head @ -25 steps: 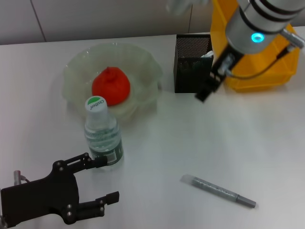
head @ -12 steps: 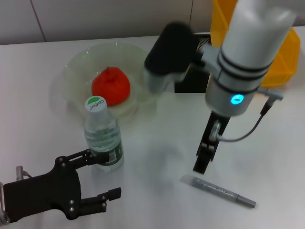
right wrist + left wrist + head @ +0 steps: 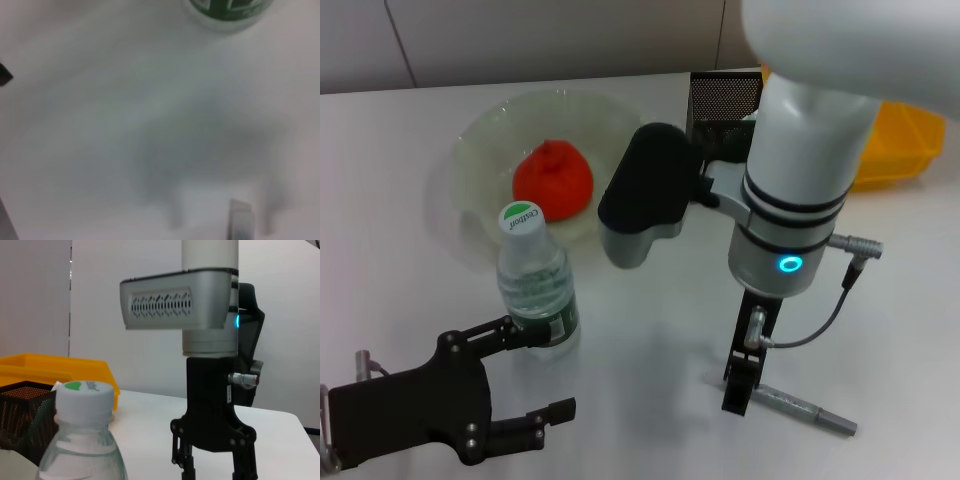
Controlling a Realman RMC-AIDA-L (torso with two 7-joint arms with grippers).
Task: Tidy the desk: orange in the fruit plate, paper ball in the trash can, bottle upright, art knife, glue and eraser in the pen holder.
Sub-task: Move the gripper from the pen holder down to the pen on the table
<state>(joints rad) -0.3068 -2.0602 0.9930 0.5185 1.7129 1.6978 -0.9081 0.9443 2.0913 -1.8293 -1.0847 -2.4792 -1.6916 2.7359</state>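
The art knife (image 3: 798, 406) lies flat at the near right, long axis running left-right; the right gripper (image 3: 738, 385), fingers parted, hangs over its left end, nearer than the open left gripper (image 3: 535, 375)

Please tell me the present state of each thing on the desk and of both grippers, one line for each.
orange: in the fruit plate
bottle: upright, capped
art knife: lying flat on desk
pen holder: upright
right gripper: open, above the art knife
left gripper: open, beside the bottle
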